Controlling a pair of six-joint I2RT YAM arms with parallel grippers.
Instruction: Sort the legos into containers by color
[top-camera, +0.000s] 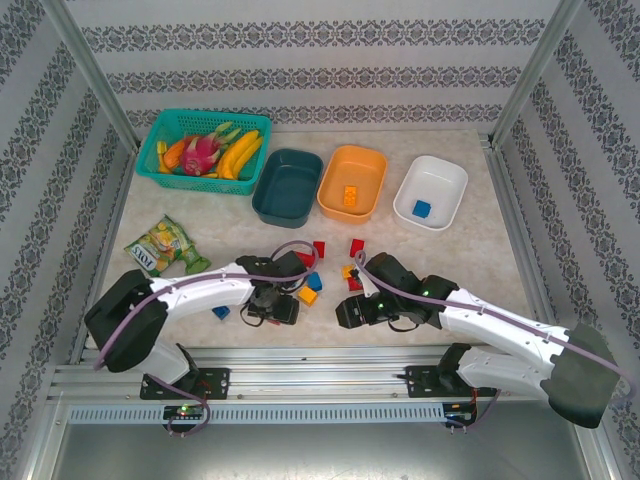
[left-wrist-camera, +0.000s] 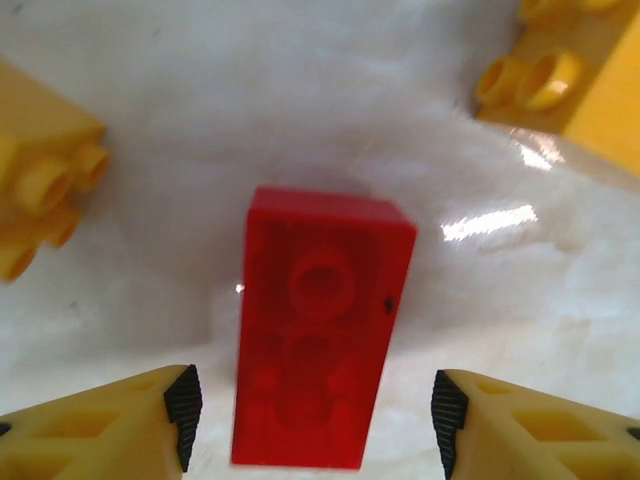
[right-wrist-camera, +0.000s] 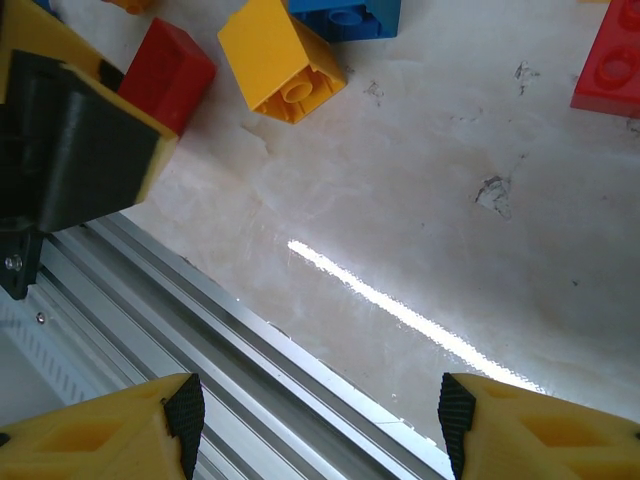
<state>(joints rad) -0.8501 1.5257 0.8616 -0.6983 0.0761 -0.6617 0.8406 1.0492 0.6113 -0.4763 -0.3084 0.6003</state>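
My left gripper (left-wrist-camera: 312, 420) stands open over the table, its pads on either side of a red lego (left-wrist-camera: 320, 340) lying flat, with a gap on each side. Yellow legos (left-wrist-camera: 40, 180) (left-wrist-camera: 570, 80) lie nearby. From above, the left gripper (top-camera: 272, 305) sits among scattered red (top-camera: 318, 248), blue (top-camera: 313, 281) and yellow (top-camera: 308, 296) legos. My right gripper (top-camera: 352, 312) (right-wrist-camera: 315, 425) is open and empty near the front rail. The teal container (top-camera: 285, 195) is empty. The orange container (top-camera: 330, 185) holds a yellow lego (top-camera: 350, 195), and the white container (top-camera: 445, 180) a blue lego (top-camera: 422, 209).
A teal basket of toy fruit (top-camera: 205, 150) stands at the back left. A snack packet (top-camera: 160, 248) lies at the left. The aluminium rail (top-camera: 330, 370) runs along the near edge. In the right wrist view, the left arm's black part (right-wrist-camera: 70, 150) is close by.
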